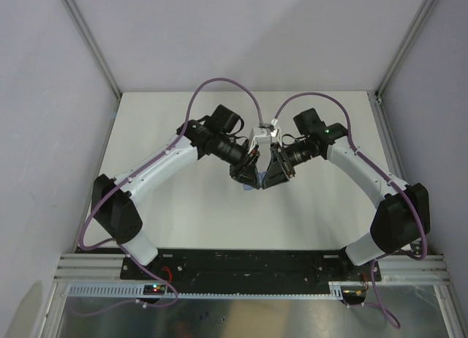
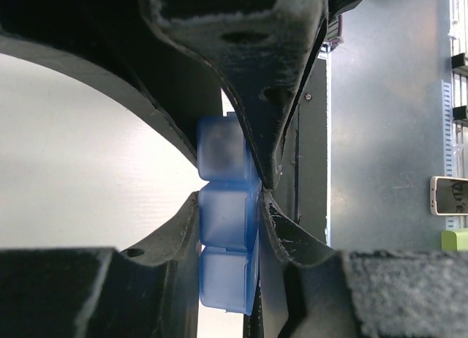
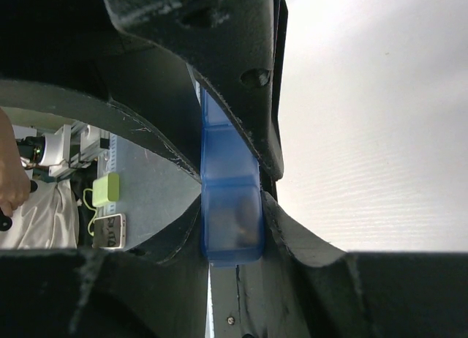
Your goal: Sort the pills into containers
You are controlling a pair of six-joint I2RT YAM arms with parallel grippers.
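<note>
Okay, white desk (image 1: 183, 118), pale walls (image 1: 44, 96) around. Over desk centre, left gripper (image 2: 230, 195) and right gripper (image 3: 230, 195) both pinch the blue containers (image 2: 227, 213) strip; pills (image 3: 235, 224) sit in one end compartment.

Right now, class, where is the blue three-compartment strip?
At the middle of the table in the top view, the blue three-compartment strip is pinched by both the left gripper and the right gripper.
</note>
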